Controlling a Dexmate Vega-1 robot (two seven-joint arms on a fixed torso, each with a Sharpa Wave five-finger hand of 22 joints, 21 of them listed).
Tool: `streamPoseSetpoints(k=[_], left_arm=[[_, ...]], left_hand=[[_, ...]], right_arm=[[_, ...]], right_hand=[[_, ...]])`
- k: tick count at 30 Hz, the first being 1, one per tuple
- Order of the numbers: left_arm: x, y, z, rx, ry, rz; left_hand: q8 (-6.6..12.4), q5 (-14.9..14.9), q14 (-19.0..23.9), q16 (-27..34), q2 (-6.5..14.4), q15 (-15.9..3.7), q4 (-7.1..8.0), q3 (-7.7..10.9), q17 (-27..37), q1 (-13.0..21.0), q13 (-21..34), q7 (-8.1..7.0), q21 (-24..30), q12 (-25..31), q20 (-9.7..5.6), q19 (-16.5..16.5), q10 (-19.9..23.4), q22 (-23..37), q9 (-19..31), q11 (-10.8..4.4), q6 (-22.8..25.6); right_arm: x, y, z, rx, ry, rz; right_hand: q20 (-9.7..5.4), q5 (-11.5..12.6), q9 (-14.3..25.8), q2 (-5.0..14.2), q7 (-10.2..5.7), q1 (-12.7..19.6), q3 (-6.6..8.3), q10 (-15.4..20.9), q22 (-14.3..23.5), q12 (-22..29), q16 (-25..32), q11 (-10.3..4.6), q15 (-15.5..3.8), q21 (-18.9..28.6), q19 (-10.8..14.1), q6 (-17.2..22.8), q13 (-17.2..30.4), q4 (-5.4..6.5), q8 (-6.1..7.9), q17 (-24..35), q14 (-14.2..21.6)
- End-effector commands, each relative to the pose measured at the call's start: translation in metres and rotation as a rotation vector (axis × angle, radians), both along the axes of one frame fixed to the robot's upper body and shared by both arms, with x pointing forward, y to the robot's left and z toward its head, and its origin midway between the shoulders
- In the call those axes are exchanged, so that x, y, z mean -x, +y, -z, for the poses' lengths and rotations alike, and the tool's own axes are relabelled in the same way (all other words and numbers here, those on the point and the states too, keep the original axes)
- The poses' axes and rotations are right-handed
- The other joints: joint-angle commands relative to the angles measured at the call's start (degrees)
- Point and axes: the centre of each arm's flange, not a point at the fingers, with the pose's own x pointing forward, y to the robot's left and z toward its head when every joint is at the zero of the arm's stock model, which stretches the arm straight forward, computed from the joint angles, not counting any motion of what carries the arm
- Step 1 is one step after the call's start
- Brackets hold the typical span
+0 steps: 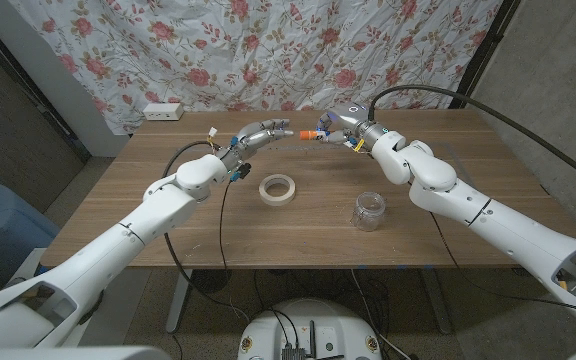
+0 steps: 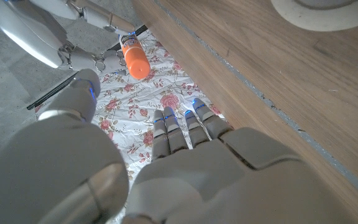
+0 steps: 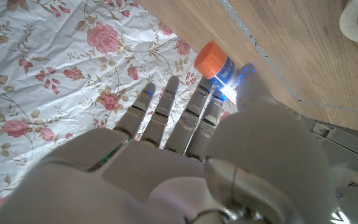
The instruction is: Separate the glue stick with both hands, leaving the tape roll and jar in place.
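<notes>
Both hands are up over the table's far edge, fingertips nearly meeting. The right hand (image 1: 353,130) pinches the glue stick (image 1: 313,134), orange cap poking toward the left hand (image 1: 258,135), whose fingers are spread and hold nothing. The stick's body is mostly hidden behind the right fingers. Masking tape roll (image 1: 278,188) and glass jar (image 1: 369,210) sit nearer on the table (image 1: 168,215)

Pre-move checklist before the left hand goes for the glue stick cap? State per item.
1. Right hand holds glue stick: ok.
2. Orange cap end exposed, pointing toward left hand: ok.
3. Left hand holds nothing, fingers apart: ok.
4. Left hand on the cap: not ok, a gap remains.
5. Tape roll and jar on the table, apart from both hands: ok.
6. Cap already loosened: cannot tell.
</notes>
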Motion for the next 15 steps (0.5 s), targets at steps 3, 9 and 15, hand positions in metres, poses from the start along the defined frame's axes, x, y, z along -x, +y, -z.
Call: streamPoseSetpoints(k=[3,9,15], left_arm=[[-0.007,-0.01,-0.002,-0.027,0.006,-0.012],[-0.01,-0.014,-0.002,-0.028,0.014,-0.009],[-0.013,-0.02,-0.001,-0.026,0.016,-0.001]], left_hand=[[0.51,0.23,0.51,0.48,0.19,-0.24,0.05,-0.36,0.11,1.09,0.17,-0.28,0.36,0.41,-0.17,0.35,0.47,0.04,0.17,-0.17,0.3],[1.02,0.4,1.58,0.74,0.52,-0.7,0.03,-0.75,0.09,1.98,0.12,-0.33,0.66,0.92,-0.15,1.32,2.02,0.04,0.13,-0.21,1.7],[1.43,0.51,1.93,0.69,0.79,-0.76,0.03,-0.96,0.08,2.81,0.05,-0.46,0.66,1.04,-0.1,1.68,2.81,0.04,0.1,0.07,3.11]], right_arm=[[0.004,0.005,-0.002,-0.003,-0.01,-0.012],[0.005,0.008,-0.003,-0.003,-0.017,-0.019],[0.005,0.01,-0.004,0.001,-0.023,-0.019]], right_hand=[[-0.02,0.15,0.09,0.16,-0.73,0.34,-0.28,0.69,0.17,-0.05,0.1,0.05,-7.59,-0.12,0.2,1.17,0.03,-0.05,0.1,0.16,-0.21],[-0.03,0.15,0.11,0.18,-0.73,0.36,-0.3,0.66,0.17,-0.09,0.07,0.06,-7.52,-0.12,0.2,1.27,0.03,-0.04,0.04,0.12,-0.23],[-0.06,0.15,0.12,0.26,-0.73,0.51,-0.31,0.64,0.17,-0.14,0.13,0.05,-7.57,-0.13,0.15,1.35,0.03,-0.08,-0.04,0.14,-0.25]])
